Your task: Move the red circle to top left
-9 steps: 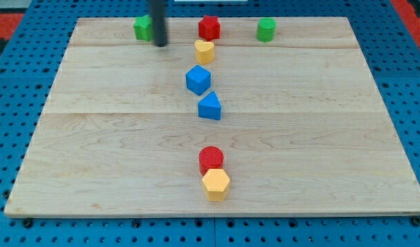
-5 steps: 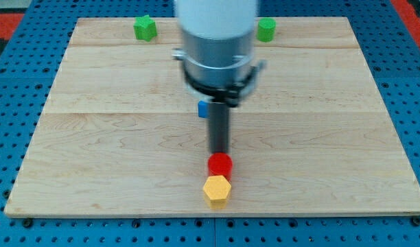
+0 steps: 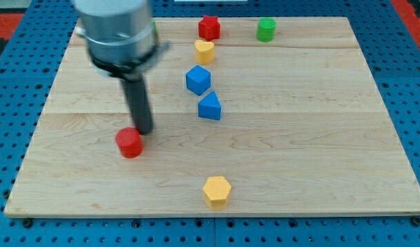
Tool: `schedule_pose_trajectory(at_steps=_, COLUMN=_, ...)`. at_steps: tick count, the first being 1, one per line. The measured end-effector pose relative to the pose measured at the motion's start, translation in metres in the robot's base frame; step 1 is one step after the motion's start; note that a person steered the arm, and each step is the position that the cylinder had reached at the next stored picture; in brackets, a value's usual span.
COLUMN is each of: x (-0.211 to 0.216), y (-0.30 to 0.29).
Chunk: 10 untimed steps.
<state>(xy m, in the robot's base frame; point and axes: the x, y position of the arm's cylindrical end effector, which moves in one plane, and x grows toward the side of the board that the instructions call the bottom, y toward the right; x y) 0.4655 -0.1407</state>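
Tool is just a straight dark rod w/ no jaws, so it holds nothing; my tip [image 3: 143, 131] sits at the lower end of the rod, just above & slightly right of the small red circle block [image 3: 130, 143], touching or nearly touching its upper right edge, can't tell which. Rod hangs from a wide grey cylindrical arm body [image 3: 116, 31] that fills the upper left of the frame.

Red circle lies on the light wooden table [image 3: 320, 137], left of centre, a bit below mid-height, well apart from every other block.

Nearest others: blue triangular block [image 3: 209, 107] to the upper right of the circle, near frame centre, w/ a blue cube-like block [image 3: 198, 79] just above it. Above that, a yellow heart-shaped block [image 3: 204, 51], & close above it a red star-like block [image 3: 209, 27] at the table's top edge. Green block [image 3: 266, 29], roughly cylindrical, sits right of the red star along the same top edge. Sliver of another green block [image 3: 154, 29] peeks out at the arm body's right side, shape hidden.

Yellow hexagonal block [image 3: 217, 191] lies alone near the bottom edge, lower right of the circle.

Table rests on a blue perforated base [image 3: 11, 103].
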Motion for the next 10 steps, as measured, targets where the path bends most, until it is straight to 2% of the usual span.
schedule_pose_trajectory(at_steps=1, x=0.039, y=0.000)
schedule_pose_trajectory(at_steps=2, x=0.041, y=0.061)
schedule_pose_trajectory(at_steps=3, x=0.077, y=0.087)
schedule_pose_trajectory(at_steps=4, x=0.079, y=0.015)
schedule_pose_trajectory(at_steps=5, x=0.044, y=-0.067)
schedule_pose_trajectory(at_steps=6, x=0.089, y=-0.077)
schedule_pose_trajectory(at_steps=7, x=0.073, y=-0.140)
schedule_pose_trajectory(at_steps=8, x=0.034, y=-0.125)
schedule_pose_trajectory(at_steps=9, x=0.073, y=-0.114)
schedule_pose_trajectory(at_steps=10, x=0.095, y=-0.094)
